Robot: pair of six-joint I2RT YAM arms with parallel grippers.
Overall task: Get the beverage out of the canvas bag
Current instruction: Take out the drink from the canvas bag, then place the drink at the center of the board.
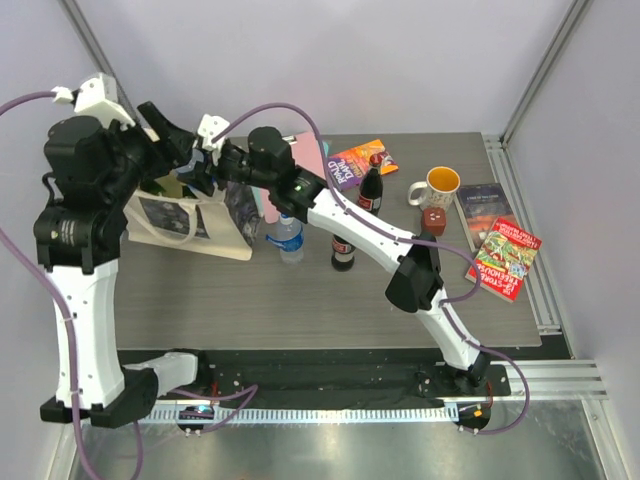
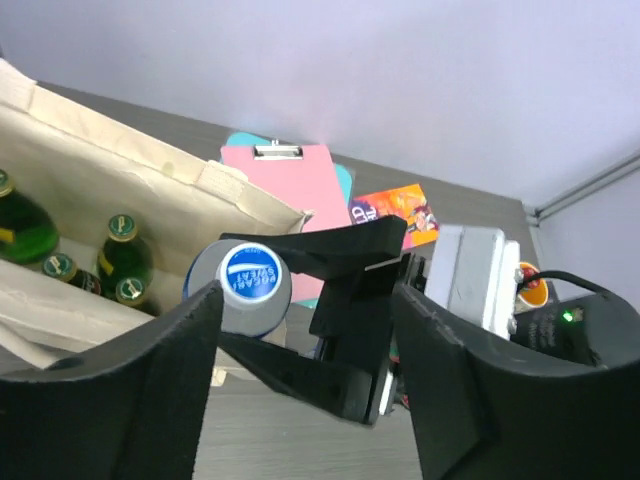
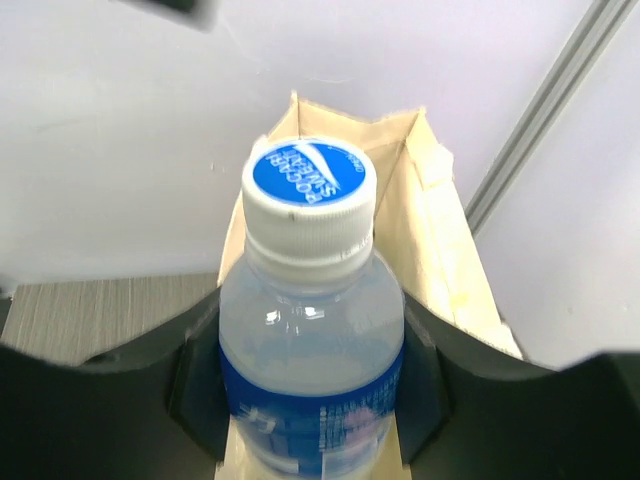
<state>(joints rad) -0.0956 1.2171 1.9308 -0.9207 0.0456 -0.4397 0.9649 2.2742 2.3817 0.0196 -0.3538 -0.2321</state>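
The cream canvas bag [image 1: 190,225] lies at the table's left, mouth open; it also shows in the left wrist view [image 2: 120,170] and behind the bottle in the right wrist view [image 3: 440,250]. My right gripper [image 3: 310,370] is shut on a clear Pocari Sweat bottle [image 3: 310,330] with a blue label and white cap, held above the bag's mouth [image 2: 245,290]. Green glass bottles [image 2: 125,260] stand inside the bag. My left gripper [image 2: 310,400] is open and empty, just above the right gripper [image 1: 212,165].
A small water bottle [image 1: 290,240] and two dark cola bottles [image 1: 343,250] stand right of the bag. A pink clipboard [image 1: 300,150] and snack packet [image 1: 360,160] lie behind them; a yellow mug [image 1: 440,185] and books [image 1: 505,258] lie further right.
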